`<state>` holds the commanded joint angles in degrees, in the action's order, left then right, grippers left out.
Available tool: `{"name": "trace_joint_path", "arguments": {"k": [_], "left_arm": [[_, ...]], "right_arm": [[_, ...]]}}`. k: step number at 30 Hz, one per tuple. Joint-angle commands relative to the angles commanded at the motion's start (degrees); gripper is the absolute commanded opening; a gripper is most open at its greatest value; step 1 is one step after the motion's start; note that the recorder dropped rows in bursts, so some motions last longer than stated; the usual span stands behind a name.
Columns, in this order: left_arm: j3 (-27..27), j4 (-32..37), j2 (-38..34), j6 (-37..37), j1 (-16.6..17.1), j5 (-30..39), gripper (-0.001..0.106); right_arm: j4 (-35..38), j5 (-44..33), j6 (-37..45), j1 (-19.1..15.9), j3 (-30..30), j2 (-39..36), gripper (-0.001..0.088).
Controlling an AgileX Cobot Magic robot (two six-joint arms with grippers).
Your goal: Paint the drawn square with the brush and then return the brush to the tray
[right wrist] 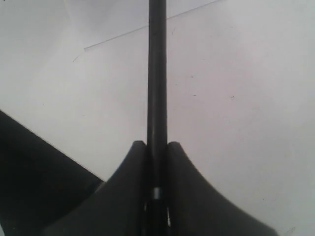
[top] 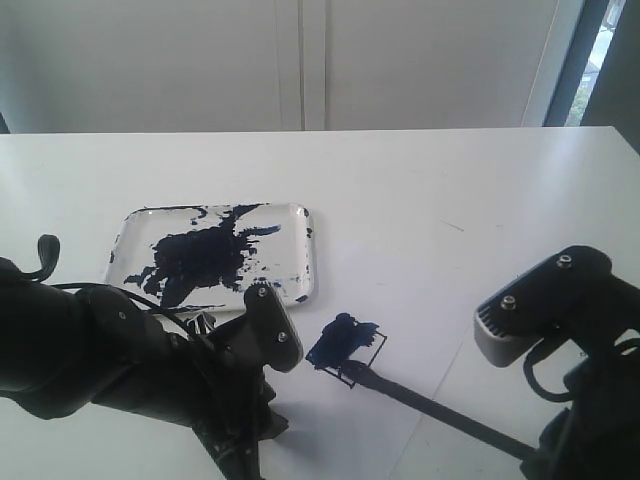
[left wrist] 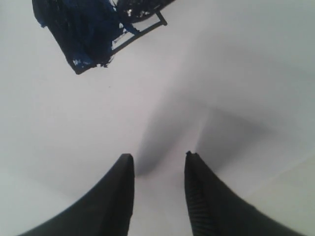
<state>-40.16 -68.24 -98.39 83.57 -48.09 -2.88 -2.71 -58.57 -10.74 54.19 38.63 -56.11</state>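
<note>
The right gripper (right wrist: 157,145) is clamping the brush (top: 440,412), its jaws pressing narrowly on the black handle from both sides; the brush is slanting low across the table (top: 480,190), its dark tip touching the camera-side edge of the drawn square (top: 348,350); dark blue paint is covering the square's left part and spilling past the outline there, while the right part is showing white. The left gripper (left wrist: 158,156) is hanging over bare tabletop near the square, its jaws standing apart and holding nothing; the left arm (top: 100,350) is filling the near left corner of the exterior view. White tabletop is stretching wide to the right and towards the far edge. The tray (top: 312,262) is lying beyond and left of the square, apart from it, carrying a big navy blotch and splatters. Pale wall panels (top: 300,60) are standing behind the table; a window strip (top: 600,50) is showing at the far right.
</note>
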Motion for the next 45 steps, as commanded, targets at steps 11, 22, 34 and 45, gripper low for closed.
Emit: {"name": "trace_joint_path", "arguments": {"k": [11,22,34,45], "left_arm": [[0.00,0.00,0.00,0.00,0.00,0.00,0.041],[0.00,0.00,0.00,0.00,0.00,0.00,0.041],[0.00,0.00,0.00,0.00,0.00,0.00,0.041],[0.00,0.00,0.00,0.00,0.00,-0.13,0.041]], "right_arm": [[-9.19,-1.50,-5.51,0.00,0.00,-0.97,0.0000],[-8.71,-0.19,-5.33,0.00,0.00,-0.97,0.0000],[1.51,-1.67,2.03,0.00,0.00,-0.97,0.0000],[-2.79,-3.44,-0.98,0.00,0.00,-0.97,0.0000]]}}
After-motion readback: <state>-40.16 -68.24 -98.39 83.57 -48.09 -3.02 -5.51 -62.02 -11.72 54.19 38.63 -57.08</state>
